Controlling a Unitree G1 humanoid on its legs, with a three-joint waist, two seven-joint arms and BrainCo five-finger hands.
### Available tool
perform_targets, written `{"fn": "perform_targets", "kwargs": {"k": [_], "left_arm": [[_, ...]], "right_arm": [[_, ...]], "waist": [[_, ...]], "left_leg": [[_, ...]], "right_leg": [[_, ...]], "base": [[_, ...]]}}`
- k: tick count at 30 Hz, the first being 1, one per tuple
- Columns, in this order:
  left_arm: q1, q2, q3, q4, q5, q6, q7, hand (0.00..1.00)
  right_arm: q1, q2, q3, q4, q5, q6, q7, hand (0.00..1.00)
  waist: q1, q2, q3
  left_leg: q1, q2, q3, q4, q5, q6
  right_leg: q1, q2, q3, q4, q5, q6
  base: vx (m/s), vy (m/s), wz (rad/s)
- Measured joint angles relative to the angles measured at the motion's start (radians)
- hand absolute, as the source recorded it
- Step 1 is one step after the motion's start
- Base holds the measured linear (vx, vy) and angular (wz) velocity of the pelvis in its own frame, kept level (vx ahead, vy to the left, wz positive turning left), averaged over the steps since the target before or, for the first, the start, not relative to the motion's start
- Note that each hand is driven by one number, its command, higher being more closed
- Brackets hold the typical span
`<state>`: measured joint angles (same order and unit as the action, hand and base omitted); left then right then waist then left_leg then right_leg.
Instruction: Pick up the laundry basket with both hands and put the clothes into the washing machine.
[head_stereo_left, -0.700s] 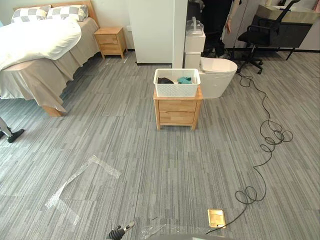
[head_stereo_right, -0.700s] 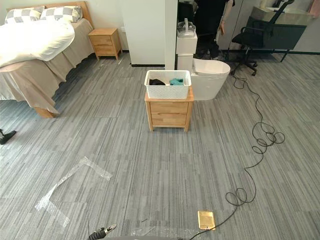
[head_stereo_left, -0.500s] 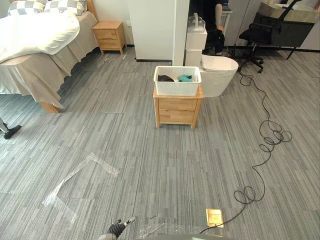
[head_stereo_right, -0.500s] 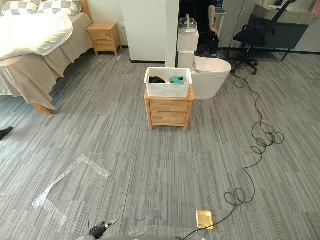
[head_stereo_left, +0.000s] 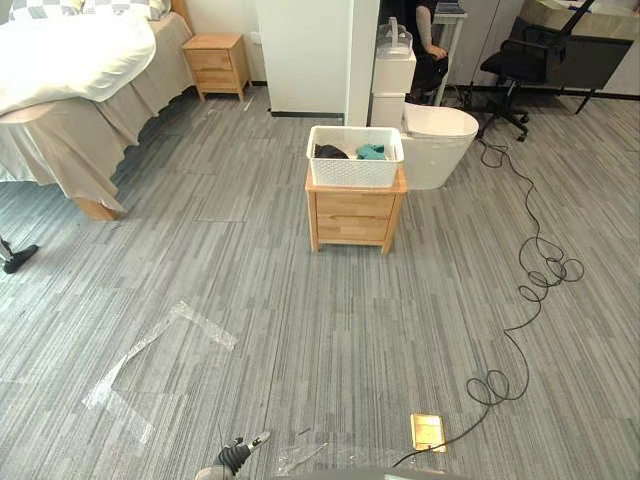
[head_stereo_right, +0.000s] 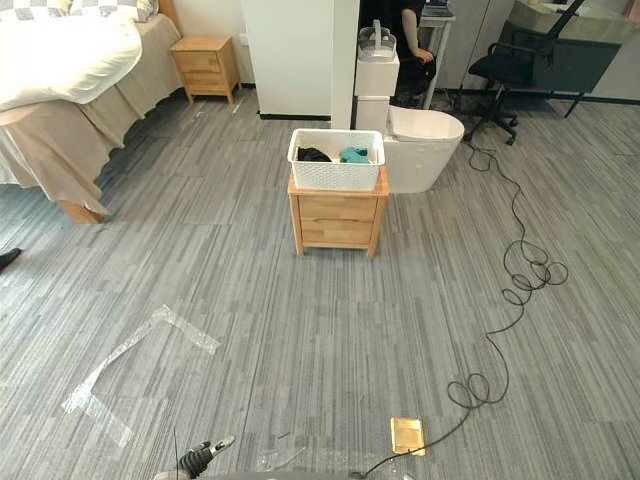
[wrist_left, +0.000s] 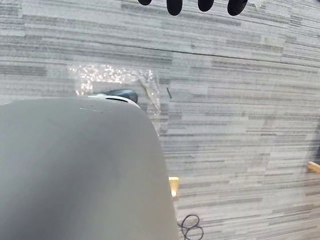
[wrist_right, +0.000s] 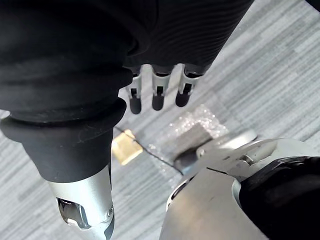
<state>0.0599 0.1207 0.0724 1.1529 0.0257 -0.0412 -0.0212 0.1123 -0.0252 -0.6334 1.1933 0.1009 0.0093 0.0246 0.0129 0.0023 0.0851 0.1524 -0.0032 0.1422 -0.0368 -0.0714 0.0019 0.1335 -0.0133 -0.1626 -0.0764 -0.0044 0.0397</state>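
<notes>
Basket (head_stereo_left: 352, 174) atop nightstand (head_stereo_left: 354, 215), wide floor (head_stereo_left: 330, 330) before it; left hand (wrist_left: 174, 6), right hand (wrist_right: 157, 95) slack, empty

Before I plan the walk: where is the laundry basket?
The laundry basket sits on the wooden nightstand, centre of the eye views, white toilet to its right.

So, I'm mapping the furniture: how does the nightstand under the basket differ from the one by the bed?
The near nightstand carries the laundry basket with clothes in it; the far nightstand shows nothing on top. The near nightstand stands out on the open floor next to a toilet; the far nightstand sits by the wall beside the bed. Both are light wood with two drawers.
</notes>
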Motion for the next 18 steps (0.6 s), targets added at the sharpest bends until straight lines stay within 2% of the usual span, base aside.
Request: {"fn": "perform_targets", "kwargs": {"k": [4,6,7,8,10,11,12,13,14,15,16,17,18], "left_arm": [[-0.001,0.000,0.000,0.000,-0.017,0.000,0.000,0.00],[-0.004,-0.005,-0.001,0.000,-0.019,0.000,0.000,0.00],[-0.011,-0.008,-0.002,0.000,-0.021,0.000,-0.001,0.00],[-0.022,-0.010,-0.006,0.000,-0.030,0.000,-0.001,0.00],[-0.034,-0.009,-0.014,-0.002,-0.051,-0.001,-0.002,0.00],[-0.040,0.000,-0.021,-0.003,-0.055,-0.001,-0.001,0.00],[-0.039,0.002,-0.021,-0.005,-0.055,0.000,-0.001,0.00],[-0.039,0.004,-0.021,-0.005,-0.055,0.001,-0.001,0.00],[-0.042,0.009,-0.014,-0.011,-0.054,0.002,0.000,0.00],[-0.046,0.007,-0.010,-0.014,-0.055,0.002,0.000,0.00],[-0.058,-0.001,-0.009,-0.013,-0.055,0.003,0.000,0.00],[-0.081,-0.015,-0.004,-0.013,-0.055,0.002,-0.001,0.00],[-0.108,-0.021,0.005,-0.013,-0.055,-0.001,-0.004,0.00]], "right_arm": [[-0.005,0.000,-0.026,0.000,-0.027,0.001,0.001,0.00],[-0.018,-0.003,-0.042,-0.004,-0.031,0.001,0.001,0.00],[-0.035,-0.003,-0.042,-0.006,-0.030,0.000,0.001,0.00],[-0.039,-0.005,-0.045,-0.008,-0.018,0.000,0.001,0.00],[-0.040,-0.016,-0.055,-0.010,0.007,-0.001,0.005,0.00],[-0.036,-0.009,-0.062,-0.010,0.021,0.000,0.006,0.00],[-0.029,0.001,-0.068,-0.008,0.030,0.001,0.008,0.00],[-0.021,0.003,-0.079,-0.005,0.038,0.002,0.011,0.00],[-0.017,0.007,-0.089,0.001,0.046,0.008,0.020,0.00],[-0.017,0.010,-0.101,0.001,0.046,0.010,0.021,0.00],[-0.016,0.015,-0.109,0.002,0.046,0.013,0.022,0.00],[-0.005,0.022,-0.134,0.003,0.050,0.017,0.022,0.00],[0.000,0.027,-0.171,0.019,0.050,0.021,0.021,0.00]], "waist": [[-0.001,-0.003,0.005],[0.000,0.005,0.012],[-0.003,0.013,0.023],[-0.008,0.016,0.049],[-0.004,0.017,0.075],[-0.007,0.016,0.092],[-0.012,0.007,0.108],[-0.014,0.014,0.112],[-0.028,0.004,0.123],[-0.032,0.000,0.127],[-0.045,0.012,0.128],[-0.064,0.017,0.131],[-0.073,0.013,0.135]], "left_leg": [[-0.001,-0.002,0.003,-0.005,-0.001,0.001],[-0.025,-0.001,0.010,0.004,-0.013,0.008],[-0.040,-0.005,0.013,0.018,-0.024,0.019],[-0.036,-0.015,0.010,0.028,-0.031,0.030],[-0.038,-0.026,0.003,0.043,-0.061,0.041],[-0.016,-0.035,-0.005,0.057,-0.083,0.050],[0.008,-0.033,-0.010,0.071,-0.106,0.050],[0.016,-0.031,-0.012,0.075,-0.115,0.051],[0.047,-0.025,-0.016,0.074,-0.137,0.053],[0.054,-0.018,-0.017,0.078,-0.148,0.053],[0.063,-0.001,-0.029,0.081,-0.165,0.044],[0.071,0.027,-0.049,0.078,-0.183,0.032],[0.092,0.044,-0.071,0.067,-0.195,0.016]], "right_leg": [[-0.004,-0.001,0.000,-0.010,-0.001,0.000],[-0.059,-0.008,-0.001,0.066,-0.052,0.018],[-0.125,-0.028,-0.007,0.188,-0.114,0.044],[-0.179,-0.060,-0.022,0.340,-0.164,0.093],[-0.297,-0.115,-0.070,0.608,-0.182,0.093],[-0.385,-0.164,-0.084,0.812,-0.171,0.069],[-0.445,-0.183,-0.084,0.930,-0.188,0.062],[-0.472,-0.186,-0.085,0.950,-0.195,0.055],[-0.507,-0.200,-0.109,0.923,-0.210,0.036],[-0.519,-0.197,-0.121,0.876,-0.210,0.035],[-0.525,-0.191,-0.148,0.777,-0.203,0.027],[-0.525,-0.177,-0.177,0.586,-0.163,0.024],[-0.528,-0.175,-0.187,0.400,-0.088,0.020]], "base": [[-0.03,-0.022,-0.01],[-0.02,-0.011,-0.05],[0.03,0.026,0.05],[0.01,0.044,0.05],[0.00,0.039,0.04],[0.14,0.042,0.08],[0.19,0.047,0.06],[0.29,0.019,-0.02],[0.25,0.004,-0.06],[0.36,-0.030,0.07],[0.42,-0.094,0.41],[0.60,-0.184,0.68],[0.56,-0.208,0.66]]}}
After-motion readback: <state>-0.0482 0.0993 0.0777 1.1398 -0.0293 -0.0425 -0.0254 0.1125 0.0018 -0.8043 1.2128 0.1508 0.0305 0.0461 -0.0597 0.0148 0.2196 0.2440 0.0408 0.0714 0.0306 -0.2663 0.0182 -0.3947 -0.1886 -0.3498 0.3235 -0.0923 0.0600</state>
